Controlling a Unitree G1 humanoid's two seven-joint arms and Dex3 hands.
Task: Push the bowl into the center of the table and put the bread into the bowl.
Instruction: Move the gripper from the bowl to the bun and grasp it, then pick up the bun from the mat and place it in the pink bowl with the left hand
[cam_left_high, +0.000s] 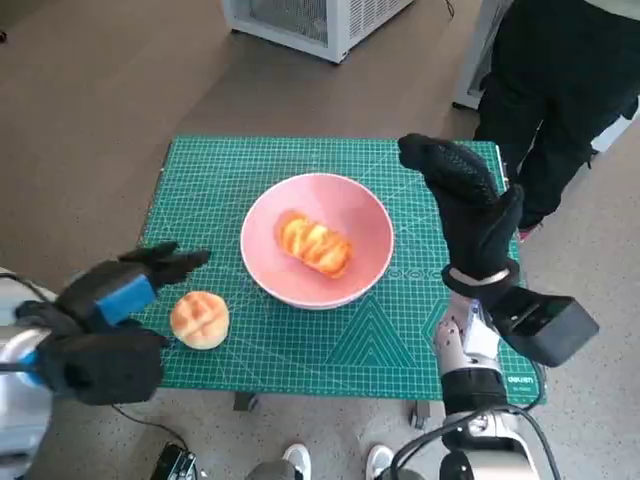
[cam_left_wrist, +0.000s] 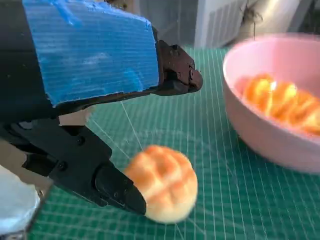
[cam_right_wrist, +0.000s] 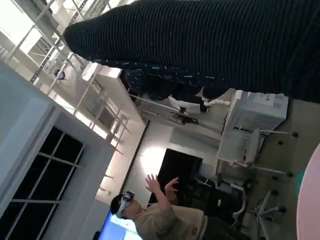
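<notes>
A pink bowl (cam_left_high: 317, 240) sits mid-table, one bread piece (cam_left_high: 314, 244) inside. The left hand (cam_left_high: 105, 318), fingers apart and empty, should close squarely round the round bun (cam_left_high: 200, 319) near it. The right hand (cam_left_high: 465, 215) hovers upright, empty

We look down on a green cutting mat (cam_left_high: 330, 330) covering the small table, with a pink bowl (cam_left_high: 317, 240) near its middle holding a golden piece of bread (cam_left_high: 314, 244). A second, round bun (cam_left_high: 200, 319) lies on the mat to the bowl's left, just beside our left hand (cam_left_high: 110, 300), whose black fingers point toward the bowl and hold nothing. Our right hand (cam_left_high: 465, 205) is raised over the mat's right side, well away from the bowl's rim, gloved fingers together. A person's dark legs (cam_left_high: 550, 110) stand beyond the table's far right corner.
</notes>
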